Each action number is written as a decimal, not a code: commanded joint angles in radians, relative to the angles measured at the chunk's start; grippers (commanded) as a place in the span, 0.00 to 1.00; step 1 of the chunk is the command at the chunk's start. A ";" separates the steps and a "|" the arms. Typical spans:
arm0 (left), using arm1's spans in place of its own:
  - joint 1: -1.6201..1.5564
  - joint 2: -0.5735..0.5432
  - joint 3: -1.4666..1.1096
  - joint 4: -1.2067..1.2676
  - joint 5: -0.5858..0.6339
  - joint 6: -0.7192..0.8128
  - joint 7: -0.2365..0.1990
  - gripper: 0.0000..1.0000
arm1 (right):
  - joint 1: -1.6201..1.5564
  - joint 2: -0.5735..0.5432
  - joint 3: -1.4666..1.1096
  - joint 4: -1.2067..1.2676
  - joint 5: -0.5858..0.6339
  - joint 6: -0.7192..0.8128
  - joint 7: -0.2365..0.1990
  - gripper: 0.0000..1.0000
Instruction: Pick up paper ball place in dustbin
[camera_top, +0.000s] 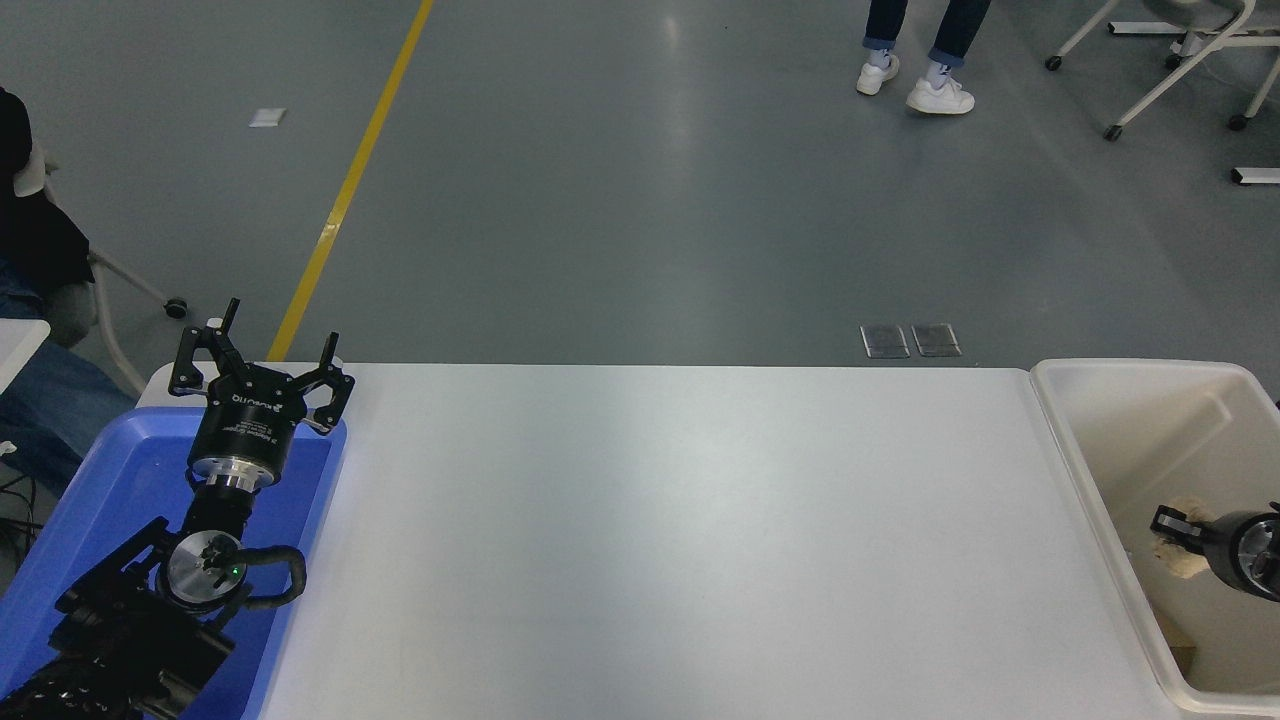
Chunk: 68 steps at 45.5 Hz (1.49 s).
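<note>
The tan paper ball (1180, 556) is held over the inside of the cream-white dustbin (1130, 367) at the table's right end. My right gripper (1172, 535) comes in from the right edge and is shut on the ball, below the level of the bin's rim in the picture. Only its front and one black finger (1166, 522) show. My left gripper (280, 325) is open and empty, parked over the blue tray's far end at the lower left.
The shallow blue tray (110, 470) lies at the table's left edge under the left arm. A small brown scrap (1182, 655) lies in the bin's bottom. A person's feet (915, 85) and wheeled chairs (1170, 70) stand on the floor beyond the white table (680, 520).
</note>
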 joint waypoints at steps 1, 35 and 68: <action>0.000 0.000 0.000 0.000 0.000 0.000 0.000 1.00 | -0.009 -0.001 0.009 -0.001 0.001 -0.003 -0.002 1.00; -0.002 0.000 0.002 0.000 0.003 -0.008 0.005 1.00 | 1.120 -0.308 -0.736 0.913 0.102 0.468 -0.002 1.00; 0.002 0.000 0.000 0.000 0.000 0.000 0.000 1.00 | 1.659 0.320 -0.967 1.146 0.688 0.624 -0.005 1.00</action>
